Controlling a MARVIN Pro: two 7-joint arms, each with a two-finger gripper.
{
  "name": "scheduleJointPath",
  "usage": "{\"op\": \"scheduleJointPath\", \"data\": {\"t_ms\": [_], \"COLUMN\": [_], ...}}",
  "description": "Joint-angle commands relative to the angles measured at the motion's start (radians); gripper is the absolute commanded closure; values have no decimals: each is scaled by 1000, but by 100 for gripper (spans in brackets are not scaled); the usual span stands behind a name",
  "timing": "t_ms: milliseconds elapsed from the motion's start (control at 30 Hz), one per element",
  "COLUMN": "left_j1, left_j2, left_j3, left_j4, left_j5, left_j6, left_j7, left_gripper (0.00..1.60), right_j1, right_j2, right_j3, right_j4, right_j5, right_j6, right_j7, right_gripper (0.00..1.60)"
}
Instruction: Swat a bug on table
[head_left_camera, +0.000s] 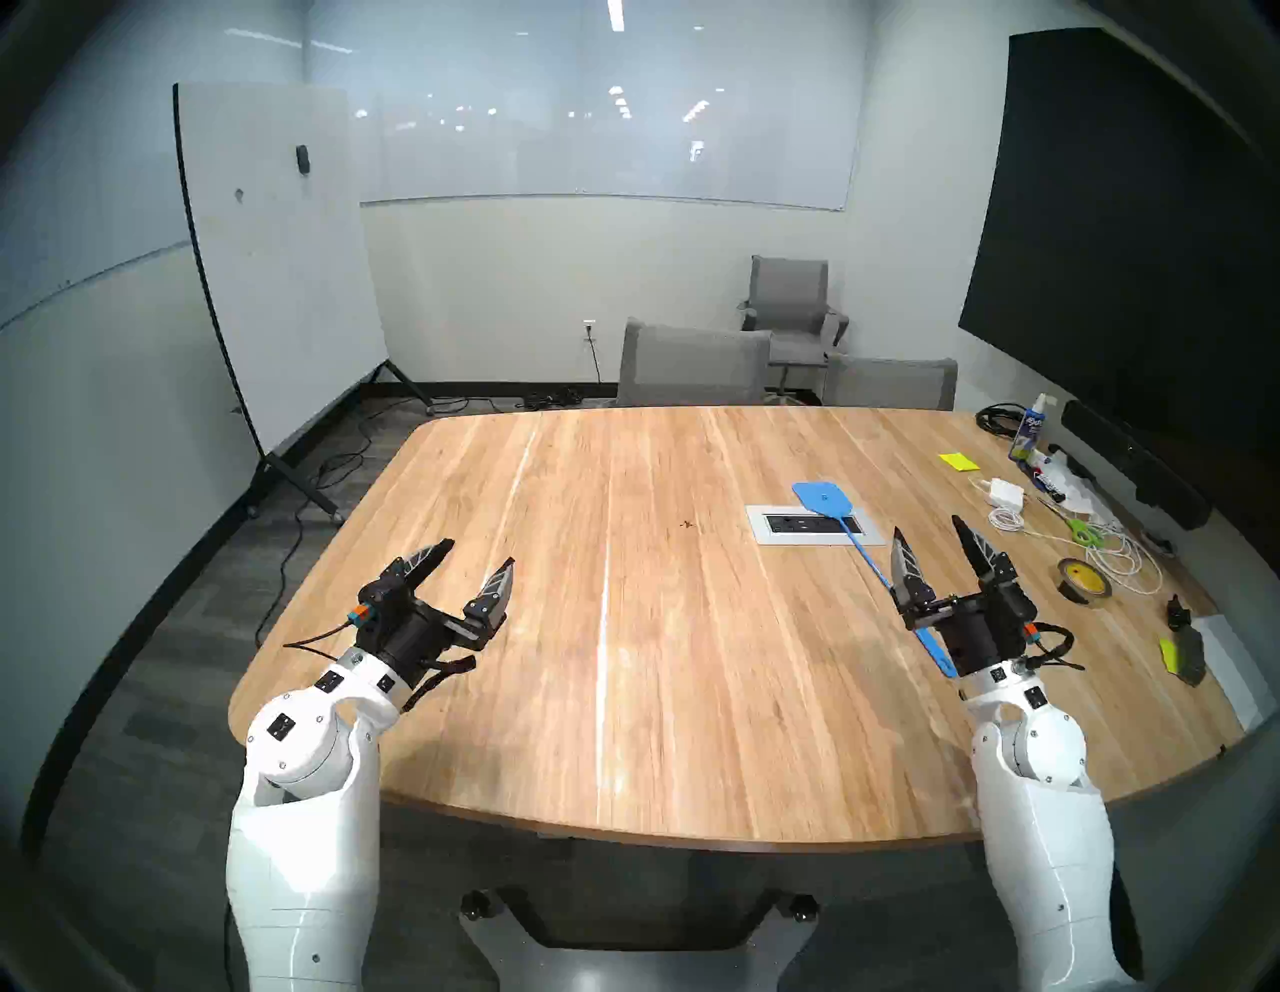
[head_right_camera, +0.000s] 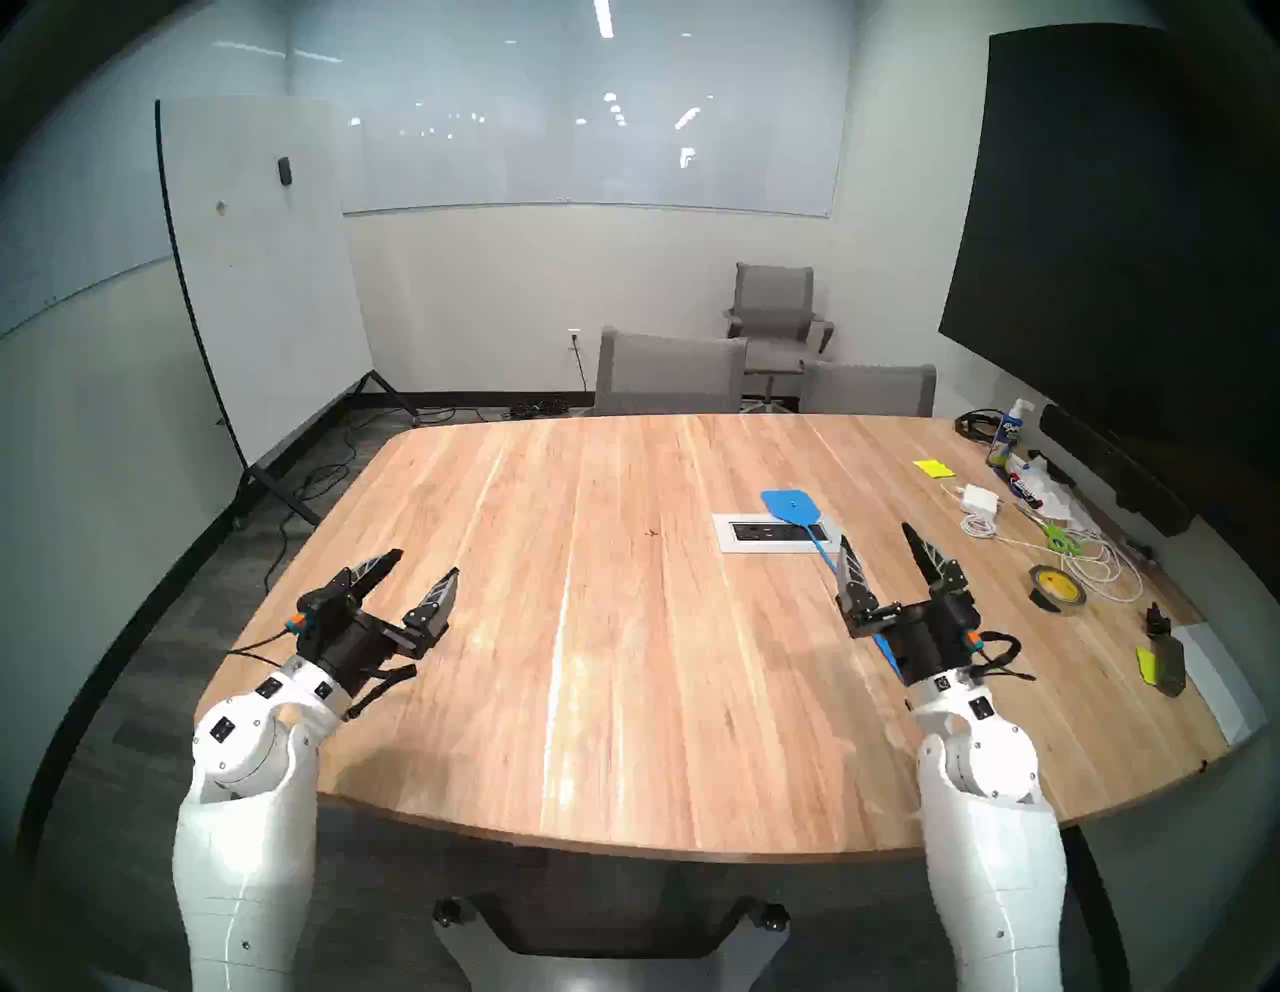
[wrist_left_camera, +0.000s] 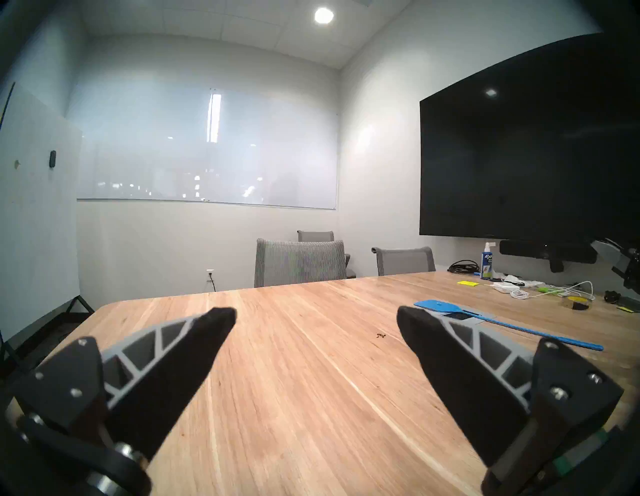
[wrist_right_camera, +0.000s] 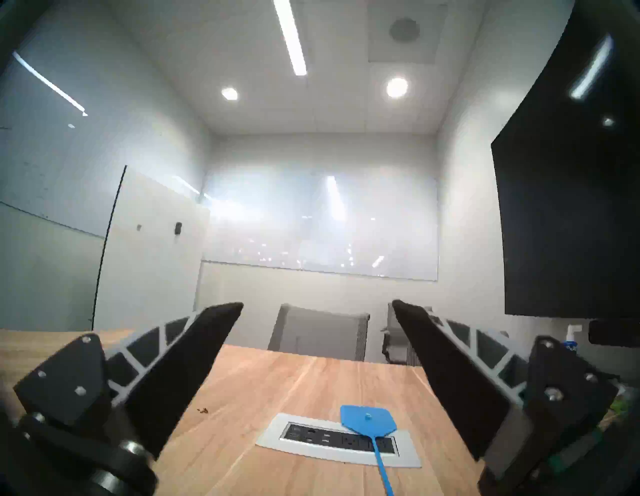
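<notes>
The bug is a tiny dark speck near the middle of the wooden table. A blue fly swatter lies flat to its right, head over the silver outlet panel, handle running back under my right gripper. My right gripper hovers above the handle, open and empty. At the table's left side my left gripper is open, holding nothing.
Clutter lines the table's right edge: a tape roll, white cables and a charger, green scissors, yellow notes, a spray bottle, a black clip. Grey chairs stand at the far edge, a whiteboard at the left.
</notes>
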Motion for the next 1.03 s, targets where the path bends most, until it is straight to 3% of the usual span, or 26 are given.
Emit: {"op": "scheduleJointPath", "data": {"t_ms": [0,200,367,1000], "left_j1": [-2,-2,-2,-3], "left_j2": [-3,-5,-7,-13], "left_j3": [2,1,0,-4], "left_j4": [-28,-29,-31,-32], "left_j5": [2,4,6,12], "left_j6": [4,5,7,11], "left_j7": [3,2,2,-2], "left_gripper": [0,0,0,0], "right_j1": [16,0,19,21], "right_j2": [-8,25,40,25], "right_j3": [1,8,8,18], "right_j4": [-46,-115,-108,-119], "right_j5": [69,55,-6,-29], "right_j6": [-91,2,43,70], "right_j7": [62,67,47,47], "right_gripper": [0,0,0,0]}}
